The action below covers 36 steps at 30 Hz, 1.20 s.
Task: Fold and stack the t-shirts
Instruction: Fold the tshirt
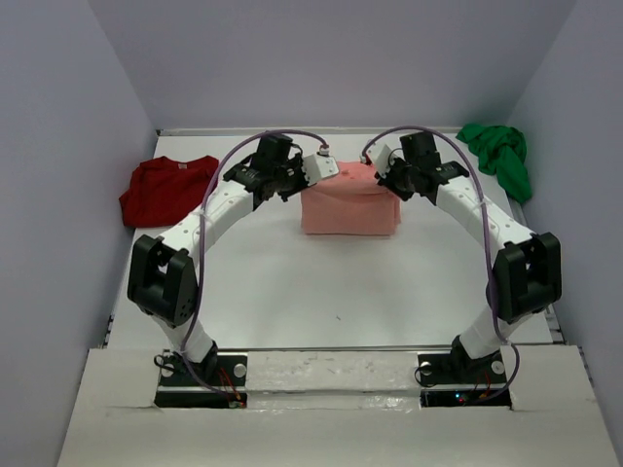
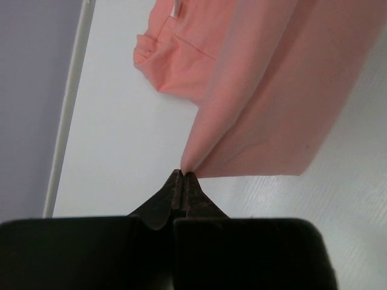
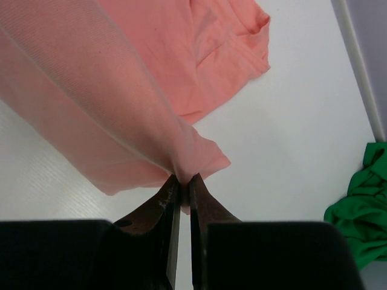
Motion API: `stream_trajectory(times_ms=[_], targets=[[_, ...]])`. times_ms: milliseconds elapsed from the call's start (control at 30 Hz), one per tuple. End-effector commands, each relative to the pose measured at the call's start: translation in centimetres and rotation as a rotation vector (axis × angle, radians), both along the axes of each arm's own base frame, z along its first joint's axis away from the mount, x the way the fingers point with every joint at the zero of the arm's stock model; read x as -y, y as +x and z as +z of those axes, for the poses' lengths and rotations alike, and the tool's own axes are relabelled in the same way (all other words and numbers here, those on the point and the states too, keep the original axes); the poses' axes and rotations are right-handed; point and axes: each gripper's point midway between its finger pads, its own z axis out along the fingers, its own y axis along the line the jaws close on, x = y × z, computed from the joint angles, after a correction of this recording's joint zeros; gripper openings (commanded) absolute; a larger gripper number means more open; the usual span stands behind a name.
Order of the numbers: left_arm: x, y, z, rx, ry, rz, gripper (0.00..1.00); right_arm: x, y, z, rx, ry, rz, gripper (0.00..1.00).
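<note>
Pink shirt (image 1: 348,206) lies near the table's (image 1: 292,292) far edge, one corner pinched in the left tool (image 2: 182,176) and another in the right tool (image 3: 183,179). Folding is in hand; next, both corners need carrying over evenly.

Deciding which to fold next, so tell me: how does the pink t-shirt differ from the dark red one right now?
The pink t-shirt sits mid-table, pinched by the left pincer and right pincer; the dark red t-shirt lies at the left edge, untouched. Pink is folded over; red lies in a compact bundle. Both are plain-coloured shirts.
</note>
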Motion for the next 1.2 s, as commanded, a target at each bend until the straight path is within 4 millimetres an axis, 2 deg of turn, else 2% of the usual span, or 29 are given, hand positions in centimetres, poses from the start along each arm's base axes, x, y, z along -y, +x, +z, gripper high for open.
stream_trajectory(times_ms=[0,33,100,133,167,200,233,267,333,367,467,500,533,600,633,667,700,733,767,833,867,900,933,1000,1033,1067,1100,1133,1167], targets=[[-0.2,3.2,3.7,0.099,-0.056,0.053,0.00,0.7,4.0,4.4,0.160,0.017,-0.034,0.00],[-0.3,3.7,4.3,0.108,-0.064,0.056,0.00,0.6,4.5,3.8,0.154,0.005,-0.030,0.00],[-0.2,4.5,3.6,0.099,-0.051,0.055,0.00,1.4,5.5,4.2,0.166,0.002,-0.048,0.00],[-0.1,5.1,4.2,0.111,-0.055,0.057,0.00,1.3,5.8,4.2,0.166,0.001,-0.046,0.00],[0.0,5.3,4.0,0.107,-0.055,0.056,0.00,1.2,6.2,3.5,0.153,-0.004,-0.047,0.00],[0.1,5.7,3.3,0.093,-0.045,0.052,0.00,1.7,6.7,3.3,0.152,-0.006,-0.059,0.00],[0.4,6.1,3.7,0.102,-0.048,0.049,0.00,1.7,7.1,3.5,0.160,-0.015,-0.057,0.00],[0.5,6.5,2.8,0.089,-0.039,0.050,0.00,2.1,7.6,2.6,0.143,-0.024,-0.067,0.00],[0.8,7.2,3.1,0.094,-0.038,0.043,0.00,2.5,8.4,2.5,0.148,-0.030,-0.077,0.00],[0.8,7.6,2.1,0.078,-0.030,0.044,0.00,2.9,8.9,1.5,0.129,-0.036,-0.083,0.00],[1.3,8.3,1.9,0.072,-0.023,0.033,0.00,3.5,10.1,1.2,0.127,-0.036,-0.099,0.00],[1.4,8.7,1.0,0.055,-0.013,0.034,0.00,3.4,10.3,1.0,0.122,-0.036,-0.098,0.00],[1.6,9.0,1.3,0.060,-0.017,0.029,0.00,3.8,11.0,0.4,0.106,-0.039,-0.108,0.00],[1.7,9.5,-0.1,0.030,-0.002,0.024,0.00,3.6,11.7,-0.3,0.093,-0.038,-0.106,0.00],[1.9,10.0,0.3,0.035,-0.011,0.020,0.00,4.0,12.1,-1.7,0.060,-0.045,-0.116,0.00],[1.9,10.1,-1.0,0.003,0.004,0.019,0.00,3.8,12.9,-1.1,0.074,-0.038,-0.117,0.00],[2.1,10.3,-1.0,0.004,0.004,0.018,0.00,4.1,13.3,-1.3,0.067,-0.036,-0.122,0.00],[2.1,10.7,-0.6,0.013,-0.001,0.021,0.00,3.9,13.5,-3.0,0.022,-0.031,-0.120,0.00],[2.2,11.1,-1.6,-0.008,0.005,0.020,0.00,3.7,13.8,-3.3,0.016,-0.027,-0.119,0.00],[2.4,11.8,-1.1,-0.003,-0.004,0.021,0.00,3.3,14.8,-3.0,0.022,-0.016,-0.115,0.00],[2.4,12.2,-2.4,-0.020,0.008,0.026,0.00,3.3,15.2,-4.5,-0.005,-0.022,-0.116,0.00],[2.5,12.8,-2.1,-0.006,0.012,0.026,0.00,3.6,15.8,-3.9,0.005,-0.017,-0.123,0.00],[2.4,13.2,-2.3,-0.001,0.025,0.034,0.00,3.5,16.1,-5.1,-0.014,-0.021,-0.120,0.00],[2.4,14.2,-3.8,-0.015,0.044,0.040,0.00,3.4,16.6,-5.4,-0.017,-0.021,-0.116,0.00],[2.4,14.5,-2.9,0.003,0.038,0.043,0.00,3.3,16.7,-5.1,-0.011,-0.019,-0.111,0.00],[2.6,14.8,-3.8,-0.006,0.045,0.043,0.00,3.3,16.9,-5.8,-0.020,-0.021,-0.109,0.00],[2.6,15.1,-4.0,-0.007,0.050,0.043,0.00,3.3,17.0,-5.4,-0.013,-0.022,-0.109,0.00],[2.8,15.6,-3.3,0.011,0.046,0.044,0.00,3.3,17.2,-6.0,-0.021,-0.026,-0.109,0.00],[2.6,15.9,-3.5,0.014,0.056,0.053,0.00,3.8,17.5,-6.0,-0.017,-0.027,-0.118,0.00]])
